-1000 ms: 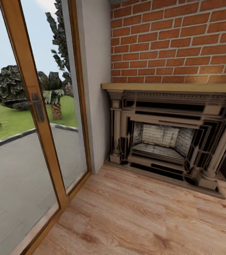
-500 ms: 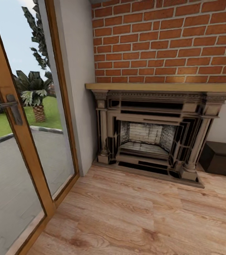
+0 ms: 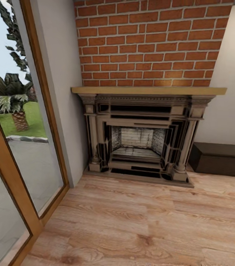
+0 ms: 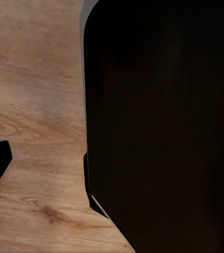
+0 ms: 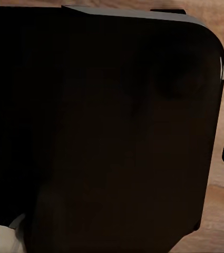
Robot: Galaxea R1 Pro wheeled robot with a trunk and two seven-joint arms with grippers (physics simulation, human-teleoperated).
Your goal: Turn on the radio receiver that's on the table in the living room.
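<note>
Both of my grippers hang low beside my base, judging by the wrist cameras: each looks onto a large dark rounded body with wood floor (image 4: 32, 105) around its edge, and I cannot tell from them whether either set of fingers stands wide or narrow, or whether they hold anything.

From my head camera I face a brick fireplace (image 3: 141, 138), so I take this to be the living room. A pale wooden mantel (image 3: 148, 90) caps the fireplace, and red brick wall (image 3: 147, 40) rises above it. To the left of the fireplace, past a plain grey stretch of wall, stands a glazed door with a wooden frame (image 3: 10, 173), with a palm (image 3: 12, 103) and lawn outside beyond it. Just to the right of the fireplace, against the white wall, sits the end of a long low dark table. In front of the fireplace lies open floor.

Nothing here looks like a radio receiver, so I cannot say where the receiver is from these pictures.

I judge the step in hand to be the search: I am in the right room but looking at the wrong corner. The next move calls for turning my base and head away from the fireplace until the rest of the low table comes into sight, then driving up close enough to reach.
</note>
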